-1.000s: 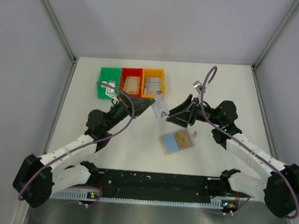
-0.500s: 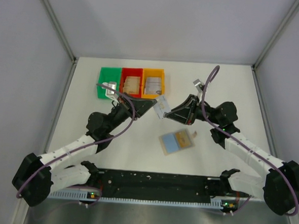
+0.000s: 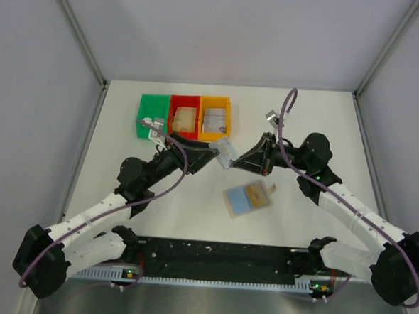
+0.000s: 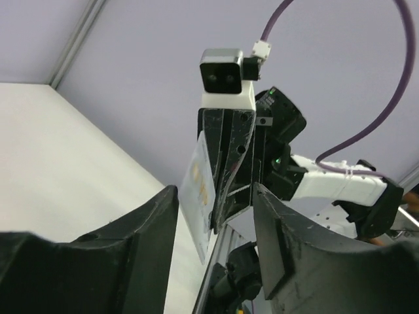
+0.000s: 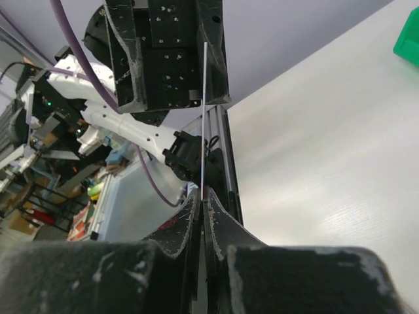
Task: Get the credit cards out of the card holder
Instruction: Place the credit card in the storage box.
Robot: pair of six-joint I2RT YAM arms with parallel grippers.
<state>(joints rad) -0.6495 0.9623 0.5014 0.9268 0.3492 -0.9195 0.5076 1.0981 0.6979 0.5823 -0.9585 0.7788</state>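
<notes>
A pale credit card (image 3: 225,152) hangs in the air between the two arms, above the table's middle. My right gripper (image 3: 236,159) is shut on its right edge; the right wrist view shows the card (image 5: 204,118) edge-on, rising from the pinched right gripper (image 5: 201,197). My left gripper (image 3: 211,151) is open, its jaws standing either side of the card (image 4: 200,190) without touching it. The card holder (image 3: 250,197) lies open on the table below, blue-grey lining up, with a tan card (image 3: 261,196) on its right half.
Three bins stand in a row at the back: green (image 3: 143,104), red (image 3: 174,103) and orange (image 3: 228,110). The red and orange ones have cards in them. The arms' black base rail (image 3: 218,253) runs along the near edge.
The right gripper has closed on the card. The left gripper, shut on it before, has opened and let go. The card has hardly moved.
</notes>
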